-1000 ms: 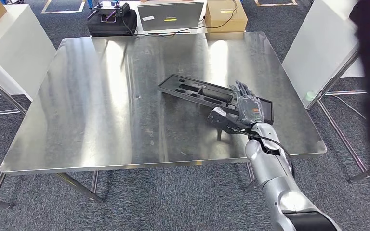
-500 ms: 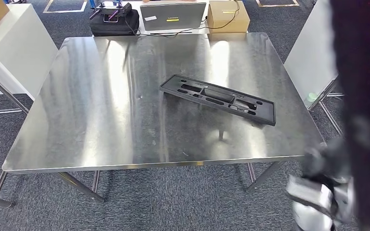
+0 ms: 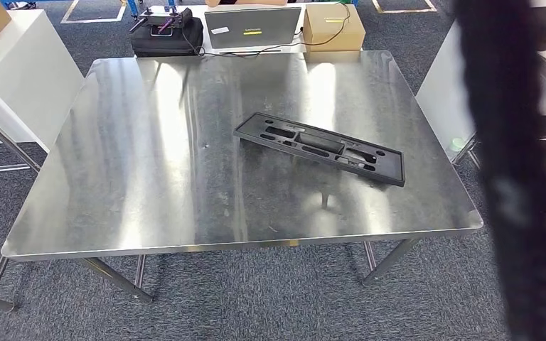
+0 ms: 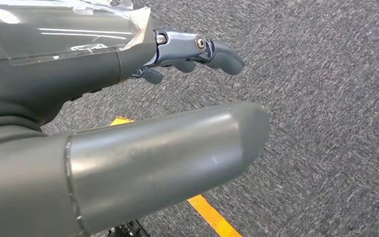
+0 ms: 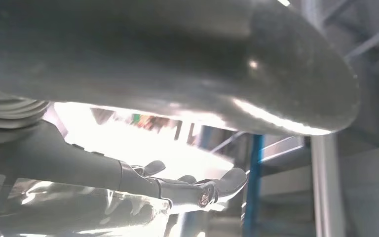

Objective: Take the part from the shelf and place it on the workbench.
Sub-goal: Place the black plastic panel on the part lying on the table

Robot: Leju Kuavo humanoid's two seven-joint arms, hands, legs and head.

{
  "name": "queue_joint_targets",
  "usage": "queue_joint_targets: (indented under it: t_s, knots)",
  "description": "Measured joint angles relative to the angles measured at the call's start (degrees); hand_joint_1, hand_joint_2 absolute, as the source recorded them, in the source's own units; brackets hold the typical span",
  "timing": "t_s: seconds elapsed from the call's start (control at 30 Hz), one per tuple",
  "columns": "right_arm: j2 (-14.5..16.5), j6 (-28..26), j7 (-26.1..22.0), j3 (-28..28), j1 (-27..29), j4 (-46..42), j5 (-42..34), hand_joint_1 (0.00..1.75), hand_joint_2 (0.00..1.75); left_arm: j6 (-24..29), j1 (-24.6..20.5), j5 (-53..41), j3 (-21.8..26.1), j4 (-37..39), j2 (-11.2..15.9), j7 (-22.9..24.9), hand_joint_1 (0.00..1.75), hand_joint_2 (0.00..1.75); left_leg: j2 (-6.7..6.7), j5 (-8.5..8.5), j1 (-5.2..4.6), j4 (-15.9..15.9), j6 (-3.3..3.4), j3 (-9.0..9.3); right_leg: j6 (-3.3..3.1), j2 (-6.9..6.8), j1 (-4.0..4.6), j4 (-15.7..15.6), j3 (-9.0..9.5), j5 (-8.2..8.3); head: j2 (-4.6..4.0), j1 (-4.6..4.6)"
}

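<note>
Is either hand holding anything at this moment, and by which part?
Nothing is held. The left hand and right hand are open; the black part lies on the workbench.

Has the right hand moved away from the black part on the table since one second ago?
Yes. Earlier it rested at the black part's end nearest the workbench's right edge; it has since pulled back off the workbench. The right hand is now raised, holding nothing.
</note>
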Motion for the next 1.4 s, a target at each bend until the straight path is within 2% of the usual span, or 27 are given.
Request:
queue_joint_targets:
  t_s: [0.07,0.17,0.23,0.3,0.4,0.47,0.53,0.57,0.6,0.63,0.7,0.73,0.77,0.8,0.83,0.9,0.97,1.03,1.07,1.1,1.13,1.2,1.23,1.27,1.3,1.33,1.4]
  knots:
    - [0.69,-0.49,0.96,-1.57,-0.03,0.55,-0.62,0.0,0.0,-0.01,-0.03,0.07,0.08,-0.03,-0.08,-0.03,0.0,0.0,0.01,0.0,0.0,0.0,0.0,0.01,0.0,0.0,0.0,0.0,-0.01,-0.01,0.0,0.0]
    - [1.47,-2.31,3.21,-2.87,0.08,2.87,-6.88,0.0,0.0,-0.2,-0.08,1.16,0.31,-0.04,-0.14,-0.27,0.0,0.0,0.0,-0.11,-0.07,0.11,0.17,0.02,0.03,0.0,-0.1,-0.08,0.05,0.0,0.0,0.0]
    - [1.96,-2.28,2.02,-3.15,0.55,5.57,-9.61,0.0,0.0,-0.24,-0.14,2.68,0.95,-0.05,-0.14,-0.49,0.0,0.0,0.01,-0.29,-0.21,0.22,0.46,0.04,0.08,0.01,-0.28,-0.16,0.13,0.02,0.0,0.0]
    - [2.32,-0.17,0.06,-2.99,1.19,7.44,-9.51,0.0,0.0,-0.04,-0.2,4.08,1.82,-0.06,-0.19,-0.54,0.0,0.0,0.03,-0.34,-0.4,0.22,0.76,0.07,0.19,0.02,-0.47,-0.22,0.18,0.08,0.0,-0.01]
    - [2.51,4.95,-1.21,-2.13,1.94,7.76,-6.38,0.0,0.0,0.19,-0.27,5.65,3.04,-0.07,-0.66,-0.18,0.0,0.0,0.28,0.83,-0.22,-0.81,1.67,0.66,0.72,-0.06,-0.58,0.22,-0.05,-0.21,0.0,0.02]
    - [2.52,7.68,-1.17,-1.2,2.27,6.79,-3.39,0.0,0.0,0.04,-0.3,6.19,3.66,-0.11,-1.11,0.13,0.0,0.0,0.55,1.67,0.18,-1.6,2.2,1.1,0.46,-0.14,-0.58,4.45,-1.82,-2.8,0.0,0.17]
    - [2.53,8.55,-1.02,-0.13,2.49,5.49,-1.01,0.0,0.0,-0.2,-0.24,6.32,4.1,-0.16,-1.44,0.35,0.0,0.0,0.66,1.86,0.21,-1.64,2.35,0.94,0.23,-0.14,-0.64,12.11,-4.82,-6.14,0.0,0.3]
    - [2.53,8.61,-0.97,0.38,2.63,4.9,-0.19,0.0,0.0,-0.31,-0.2,6.31,4.23,-0.16,-1.62,0.48,0.0,0.0,0.71,1.87,0.25,-1.62,2.31,0.89,0.44,-0.15,-0.74,14.95,-5.84,-6.97,0.0,0.31]
    - [2.53,8.54,-0.92,0.87,2.8,4.38,0.36,0.0,0.0,-0.43,-0.17,6.28,4.31,-0.17,-1.74,0.65,0.0,0.0,0.73,1.88,0.32,-1.58,2.23,0.87,0.91,-0.18,-0.91,15.67,-5.82,-6.85,0.0,0.31]
    - [2.53,8.39,-0.86,1.27,2.96,3.92,0.7,0.0,0.0,-0.55,-0.16,6.22,4.34,-0.17,-1.86,0.84,0.0,0.0,0.72,1.86,0.45,-1.5,2.08,0.89,1.55,-0.25,-1.1,14.02,-4.67,-5.89,0.0,0.31]
    - [2.53,8.02,-0.47,1.72,3.16,3.3,0.71,0.0,0.0,-0.8,-0.16,6.0,4.34,-0.19,-1.97,1.22,0.0,0.0,0.66,1.58,0.66,-1.05,1.45,0.84,2.71,-0.61,-1.54,6.02,-0.06,-3.38,0.0,0.34]
    - [2.53,7.92,-0.18,1.79,3.26,3.2,0.45,0.0,0.0,-0.9,-0.15,5.91,4.34,-0.2,-1.98,1.33,0.0,0.0,0.6,1.4,0.67,-0.74,1.01,0.61,2.81,-0.62,-1.52,2.96,1.76,-2.49,0.0,0.33]
    - [2.55,7.87,0.02,1.79,3.38,3.19,0.07,0.0,0.0,-1.02,-0.15,5.84,4.34,-0.22,-1.97,1.42,0.0,0.0,0.55,1.21,0.56,-0.43,0.54,0.42,2.62,-0.6,-1.47,1.02,2.88,-2.2,0.0,0.35]
    - [2.57,7.87,0.13,1.77,3.47,3.26,-0.29,0.0,0.0,-1.13,-0.14,5.8,4.34,-0.25,-1.95,1.48,0.0,0.0,0.51,1.13,0.43,-0.21,0.11,0.2,2.11,-0.42,-1.32,0.57,3.13,-2.39,0.0,0.35]
    - [2.59,7.87,0.1,1.76,3.57,3.36,-0.5,0.0,0.0,-1.21,-0.14,5.8,4.34,-0.26,-1.96,1.5,0.0,0.0,0.48,1.14,0.37,-0.11,-0.26,0.03,1.56,-0.18,-1.2,0.75,2.93,-2.3,0.0,0.32]
    - [2.68,7.79,-0.01,1.73,3.6,3.55,-0.63,0.0,0.0,-1.24,-0.15,5.79,4.34,-0.29,-1.96,1.51,0.0,0.0,0.38,0.47,0.56,0.55,-0.89,-0.34,0.48,-0.07,-1.53,0.52,2.48,-2.26,0.0,0.3]
    - [2.77,7.69,-0.04,1.73,3.6,3.74,-0.39,0.0,0.0,-1.2,-0.15,5.8,4.33,-0.3,-1.97,1.5,0.0,0.0,0.22,-2.79,0.8,4.1,-1.4,-1.97,-0.56,-0.1,-1.75,0.4,1.81,-1.69,0.0,0.28]
    - [2.86,7.74,0.03,1.71,3.6,4.09,-0.06,0.0,0.0,-1.15,-0.13,5.94,4.33,-0.31,-1.96,1.49,0.0,0.0,0.06,-7.46,0.84,11.51,-1.72,-5.15,-1.33,-0.19,-1.43,0.43,0.81,-1.07,0.0,0.26]
    - [2.9,7.82,0.07,1.7,3.61,4.33,0.06,0.0,0.0,-1.14,-0.12,6.05,4.32,-0.32,-1.95,1.49,0.0,0.0,-0.01,-8.8,0.84,14.66,-1.77,-6.35,-1.51,-0.23,-1.27,0.46,0.28,-0.73,0.0,0.26]
    - [2.93,7.93,0.11,1.67,3.61,4.58,0.14,0.0,0.0,-1.14,-0.1,6.16,4.33,-0.32,-1.94,1.49,0.0,0.0,-0.06,-8.99,0.84,16.09,-1.74,-6.65,-1.57,-0.25,-1.12,0.48,-0.2,-0.37,0.0,0.26]
    - [2.94,8.05,0.13,1.63,3.61,4.81,0.17,0.0,0.0,-1.14,-0.09,6.23,4.33,-0.32,-1.94,1.49,0.0,0.0,-0.07,-7.98,0.84,15.08,-1.6,-5.71,-1.51,-0.24,-1.02,0.49,-0.58,-0.02,0.0,0.26]
    - [2.94,8.18,0.13,1.56,3.6,5.21,0.22,0.0,0.0,-1.14,-0.11,6.25,4.34,-0.33,-1.93,1.49,0.0,0.0,-0.17,-4.45,0.84,7.3,-1.06,-0.75,-1.18,-0.18,-0.91,0.5,-1.14,0.64,0.0,0.26]
    - [2.94,8.2,0.13,1.51,3.6,5.4,0.25,0.0,0.0,-1.17,-0.16,6.25,4.34,-0.33,-1.92,1.49,0.0,0.0,-0.27,-3.11,0.73,3.36,-0.84,1.73,-0.86,-0.15,-0.82,0.46,-1.28,0.99,0.0,0.27]
    - [2.94,8.2,0.14,1.45,3.53,5.58,0.3,0.0,0.0,-1.21,-0.19,6.25,4.34,-0.34,-1.93,1.48,0.0,0.0,-0.39,-2.2,0.56,0.56,-0.59,3.36,-0.48,-0.13,-0.74,0.41,-1.33,1.33,0.0,0.29]
    - [2.94,8.21,0.18,1.33,3.4,5.8,0.38,0.0,0.0,-1.28,-0.21,6.25,4.33,-0.34,-1.93,1.45,0.0,0.0,-0.5,-1.9,0.35,-0.7,-0.4,4.01,-0.09,-0.14,-0.69,0.35,-1.33,1.7,0.0,0.29]
    - [2.96,8.25,0.24,1.16,3.26,6.04,0.52,0.0,0.0,-1.39,-0.21,6.24,4.33,-0.34,-1.93,1.43,0.0,0.0,-0.51,-1.65,0.09,-0.76,-0.22,3.83,0.37,-0.15,-0.66,0.17,-1.3,2.1,0.0,0.32]
    - [2.96,8.53,0.59,0.43,2.95,6.71,1.07,0.0,0.0,-1.69,-0.2,6.21,4.32,-0.34,-1.93,1.32,0.0,0.0,-0.32,-0.65,0.0,-1.18,0.6,3.2,1.05,-0.16,-0.66,0.05,-1.64,2.41,0.0,0.32]
